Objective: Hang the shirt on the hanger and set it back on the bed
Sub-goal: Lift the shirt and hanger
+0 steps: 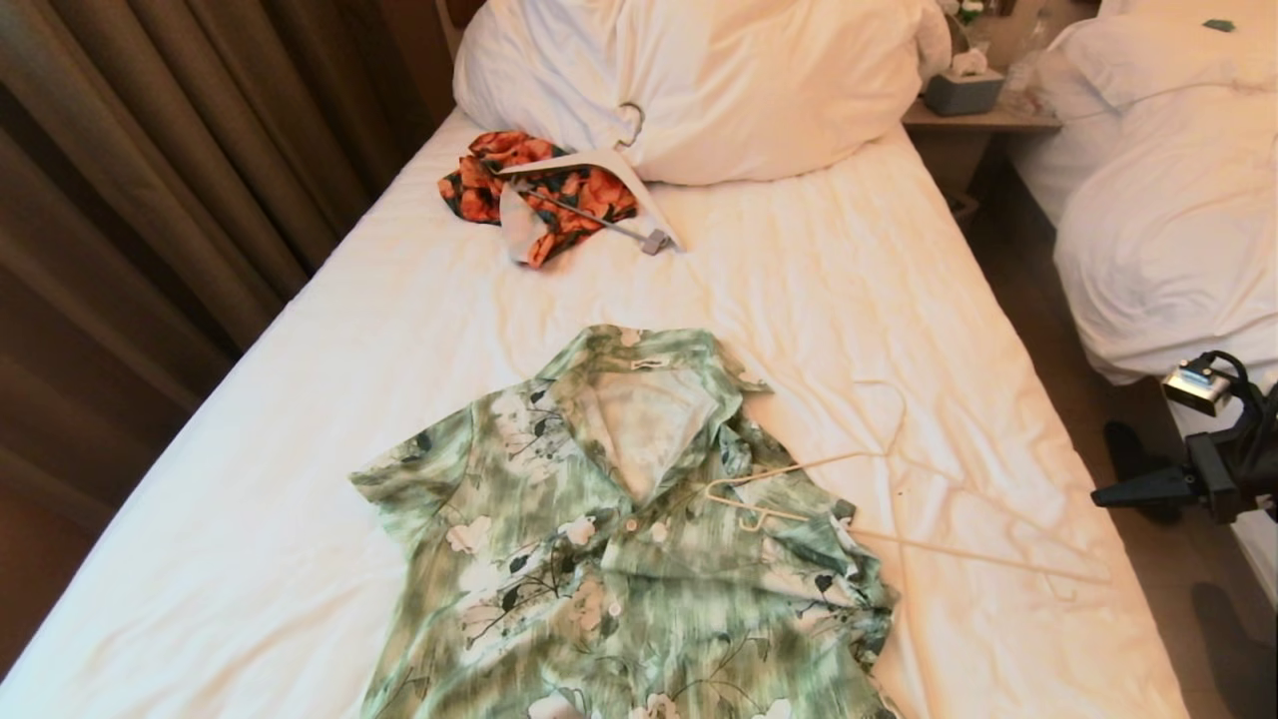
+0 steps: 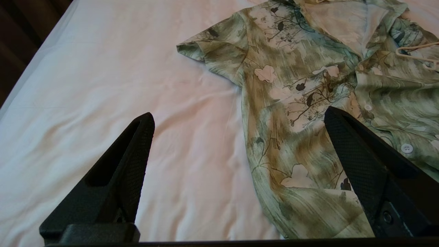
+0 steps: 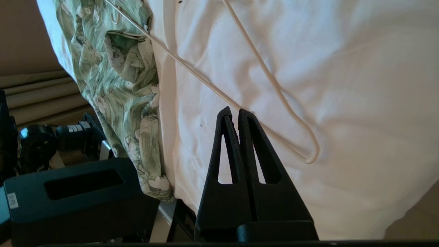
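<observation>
With my right end effector point(image 3: 232, 113) pressed together beside the hanger point(image 1: 899, 544), left end effector point(image 2: 238, 120) spread above the shirt point(image 1: 619, 559), I'd open wide and pinch the thin bar squarely.

Green-white floral shirt point(image 1: 619, 539); cream hanger point(image 1: 879, 499); white bed point(image 1: 300, 399).

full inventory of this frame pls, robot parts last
bed: 1, white sheet, centre
shirt: 1, green and white floral, flat on the bed, near edge
hanger: 1, cream, on the bed, one end on the shirt's shoulder
pillow: 1, white, head of the bed
garment: 1, orange and black, by the pillow
white hanger: 1, on that garment
second bed: 1, white, right
tissue box: 1, grey, nightstand
curtain: brown, left
left end effector: open, above the shirt's edge
right end effector: shut, empty, at the hanger
</observation>
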Tool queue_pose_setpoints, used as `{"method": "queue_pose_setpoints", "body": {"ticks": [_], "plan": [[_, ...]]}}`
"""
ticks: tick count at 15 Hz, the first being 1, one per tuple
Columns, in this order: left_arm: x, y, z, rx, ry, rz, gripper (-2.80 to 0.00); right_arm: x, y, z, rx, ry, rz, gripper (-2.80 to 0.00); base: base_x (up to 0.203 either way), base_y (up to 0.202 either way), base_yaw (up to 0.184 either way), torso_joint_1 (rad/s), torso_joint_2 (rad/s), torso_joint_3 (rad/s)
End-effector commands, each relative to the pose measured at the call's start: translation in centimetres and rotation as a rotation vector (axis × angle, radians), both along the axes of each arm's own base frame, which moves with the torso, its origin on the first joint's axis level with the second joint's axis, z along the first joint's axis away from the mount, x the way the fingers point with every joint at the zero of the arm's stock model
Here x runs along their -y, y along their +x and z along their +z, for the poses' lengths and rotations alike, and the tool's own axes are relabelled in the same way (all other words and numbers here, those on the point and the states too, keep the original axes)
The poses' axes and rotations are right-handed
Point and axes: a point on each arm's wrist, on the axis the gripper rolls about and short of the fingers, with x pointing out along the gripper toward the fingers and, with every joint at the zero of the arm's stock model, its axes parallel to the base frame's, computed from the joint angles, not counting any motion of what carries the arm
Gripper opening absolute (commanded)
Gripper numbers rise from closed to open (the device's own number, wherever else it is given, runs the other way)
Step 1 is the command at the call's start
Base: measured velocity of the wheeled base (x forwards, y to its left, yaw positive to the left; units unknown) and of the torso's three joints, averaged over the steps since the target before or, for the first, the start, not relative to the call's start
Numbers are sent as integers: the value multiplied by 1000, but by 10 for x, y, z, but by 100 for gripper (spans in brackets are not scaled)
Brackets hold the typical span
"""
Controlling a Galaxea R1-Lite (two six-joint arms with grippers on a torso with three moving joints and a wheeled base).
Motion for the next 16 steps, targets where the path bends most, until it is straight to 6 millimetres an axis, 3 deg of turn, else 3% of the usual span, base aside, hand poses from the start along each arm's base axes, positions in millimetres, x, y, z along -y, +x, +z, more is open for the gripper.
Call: {"method": "queue_pose_setpoints", "body": {"ticks": [1,6,7,10,16], "plan": [[0,0,0,-1,0,0,0,11,7,-19,-17,27,18,-280,0,0,0,0,0,0],[0,0,0,-1,0,0,0,10,23,-34,19,44,86,-280,0,0,0,0,0,0],[0,0,0,-1,0,1,0,6,27,-34,30,45,101,0,0,0,0,0,0,0],[0,0,0,-1,0,0,0,-15,38,-33,55,75,163,0,0,0,0,0,0,0],[0,0,0,-1,0,1,0,-38,69,-53,80,132,238,0,0,0,0,0,0,0]]}}
